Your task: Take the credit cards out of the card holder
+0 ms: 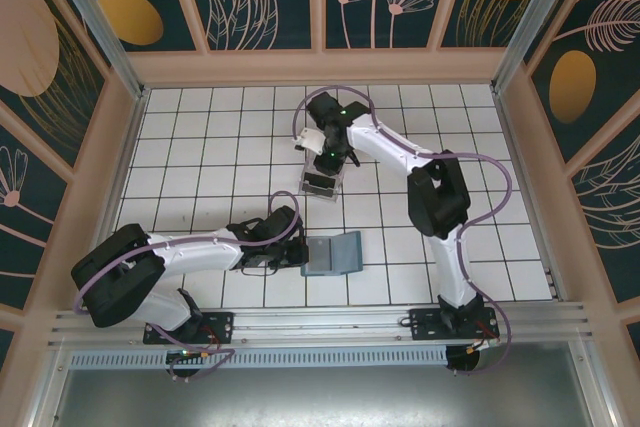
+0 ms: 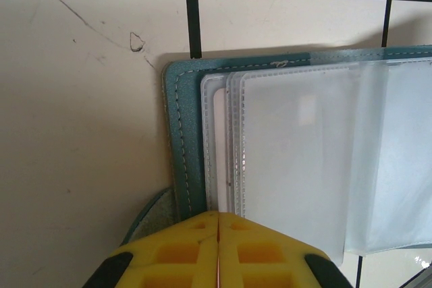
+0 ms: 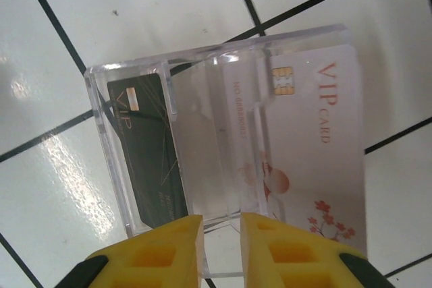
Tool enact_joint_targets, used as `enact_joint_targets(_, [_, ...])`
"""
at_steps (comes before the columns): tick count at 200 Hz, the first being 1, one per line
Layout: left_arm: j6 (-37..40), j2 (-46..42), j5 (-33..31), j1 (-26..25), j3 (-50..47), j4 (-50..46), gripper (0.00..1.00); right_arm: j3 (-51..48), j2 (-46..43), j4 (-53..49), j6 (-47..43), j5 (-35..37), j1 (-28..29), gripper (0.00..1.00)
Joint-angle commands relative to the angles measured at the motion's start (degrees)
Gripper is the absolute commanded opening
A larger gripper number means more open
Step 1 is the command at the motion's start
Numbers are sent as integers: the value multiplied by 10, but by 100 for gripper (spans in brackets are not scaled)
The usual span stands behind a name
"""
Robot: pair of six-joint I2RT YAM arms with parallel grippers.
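Looks to me like the tail end of the job. I count two credit cards, and both are at the clear tray (image 3: 202, 55). The dark card (image 3: 145, 146) stands in one compartment. The pale VIP card (image 3: 317, 166) leans in the other side, as far as I can tell. The right gripper (image 3: 221, 224) hangs just over the tray's near wall, its fingers a little apart with nothing between them. There is one card holder (image 1: 345, 249). It lies open on the tiled table (image 1: 200, 147), near the tray on the side toward the arm bases, with its frosted sleeves (image 2: 297, 166) spread out. The left gripper (image 2: 217, 224) is at the holder's left edge, fingers pressed together. I cannot tell whether they pinch the cover or only sit over it. The sleeves look empty, though a pale strip along one sleeve's edge leaves me unsure. Next, I'd say, the right gripper needs to go down and close on a card in the tray. After that the sleeves want a check. One tray, one holder, two cards, two grippers.
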Motion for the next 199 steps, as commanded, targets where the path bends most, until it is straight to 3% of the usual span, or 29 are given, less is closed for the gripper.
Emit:
enact_joint_targets(1, [-4,-9,-6,-2,-5,-15,8,-17,-68,43,73,15,0,25])
enact_joint_targets(41, [-5,-25,-15,-1,2,-21,8,-93,-146,121,233,29,0,27])
enact_joint_targets(84, [-5,-39,-27,-2,11,-33,8,-158,-193,115,447,36,9,21])
enact_joint_targets(137, [-9,-53,-55,0,20,-51,9,-313,-282,171,554,35,65,22])
enact_joint_targets(199, [13,-78,-49,28,16,-71,10,-396,-319,141,642,56,132,25])
